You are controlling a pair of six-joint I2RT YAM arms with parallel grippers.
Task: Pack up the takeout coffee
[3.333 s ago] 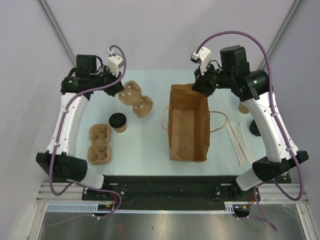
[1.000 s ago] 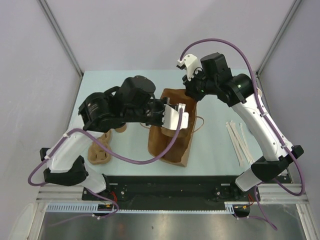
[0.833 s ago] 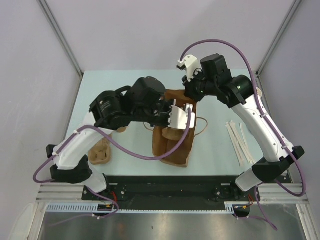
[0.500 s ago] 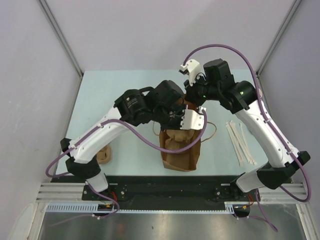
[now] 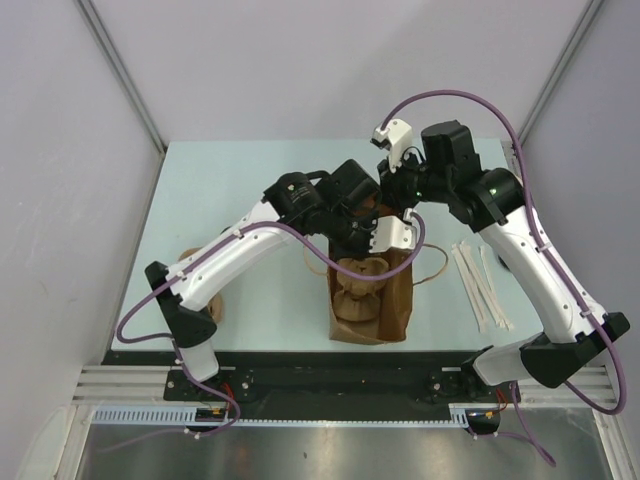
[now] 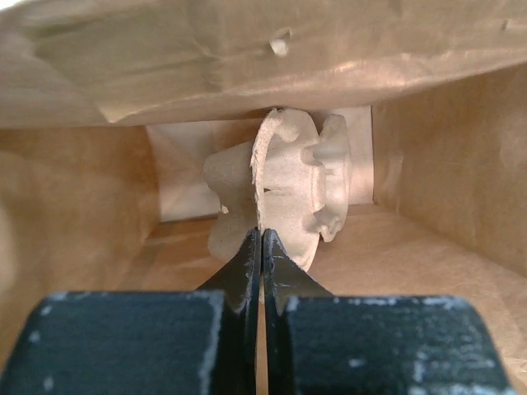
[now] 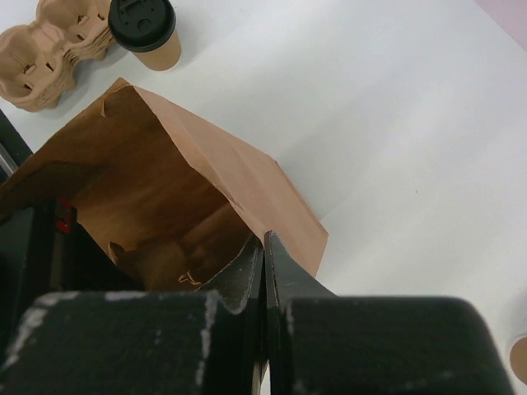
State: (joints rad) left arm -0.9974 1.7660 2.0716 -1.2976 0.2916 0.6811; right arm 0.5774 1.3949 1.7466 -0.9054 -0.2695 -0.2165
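The takeout coffee, a tan cup with a black lid, stands on the table beyond the bag in the right wrist view; my left arm hides it in the top view. The brown paper bag stands open. My right gripper is shut on the bag's rim and holds it up. My left gripper is inside the bag, shut on the edge of a pulp cup carrier, which also shows in the bag's mouth in the top view.
A stack of pulp carriers lies beside the coffee. White stir sticks lie at the right. A tan cup edge shows at the right.
My left arm has swung right from the table's left side with a carrier and lowered it into the bag. My right gripper has lowered the bag's rim a little.
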